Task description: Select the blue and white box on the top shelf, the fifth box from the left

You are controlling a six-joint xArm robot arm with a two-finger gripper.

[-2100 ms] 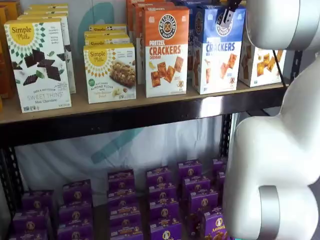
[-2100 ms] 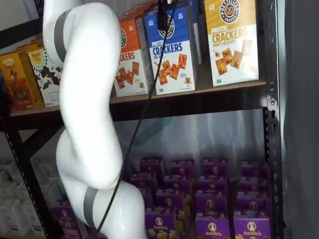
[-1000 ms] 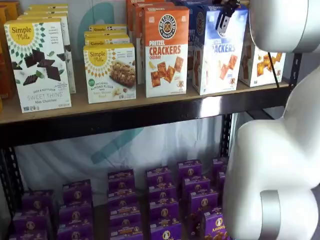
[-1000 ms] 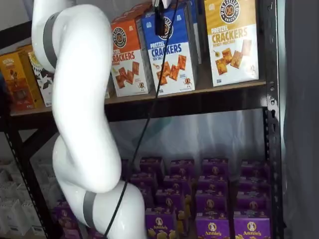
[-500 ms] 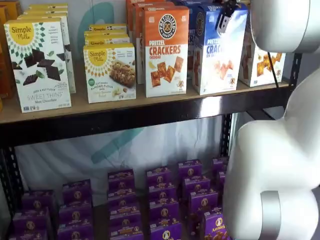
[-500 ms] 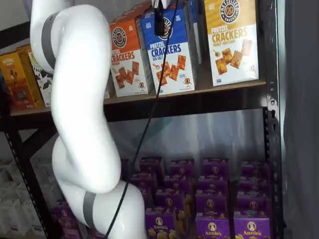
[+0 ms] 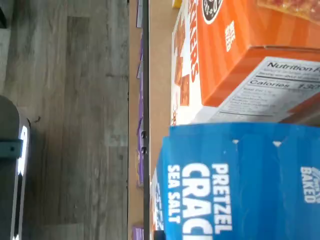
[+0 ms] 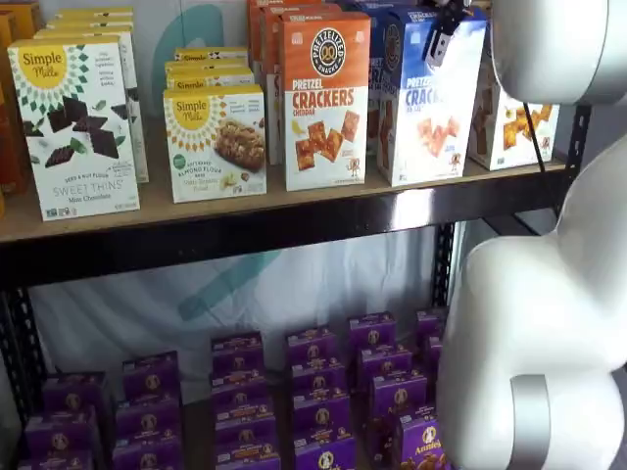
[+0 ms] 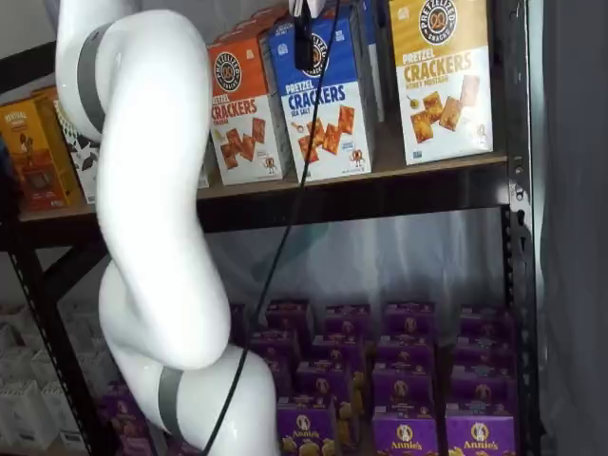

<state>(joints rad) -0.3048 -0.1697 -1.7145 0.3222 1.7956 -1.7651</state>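
1. The blue and white box point(image 8: 428, 98) of sea salt pretzel crackers stands on the top shelf point(image 8: 245, 230), its upper end tipped forward toward the shelf's front rail while its base rests on the tan board.
2. Just beside it, toward the Simple Mills end of the row, the orange Cheddar box point(image 8: 325, 99) stands upright; in both shelf views the two fronts sit close together at the base.
3. On the blue and white box's other side, near the black upright point(image 9: 518, 190), stands the yellow-topped cracker box point(image 9: 442, 78).
4. The claw point(image 8: 443, 37) hangs at the blue and white box's upper front edge, black fingers against the blue panel; in a shelf view only a dark finger point(image 9: 303, 40) and a cable point(image 9: 285, 218) show, and whether the fingers are closed on the box cannot be told.
5. The wrist view looks down on the box's blue top flap point(image 7: 240, 180), "PRETZEL" and "SEA SALT" readable, with the orange box's nutrition panel point(image 7: 280, 85) next to it.
6. Under the top shelf, rows of purple Annie's boxes point(image 8: 323, 392) fill the lower level, and the white arm point(image 9: 152, 218) crosses in front of the shelves.
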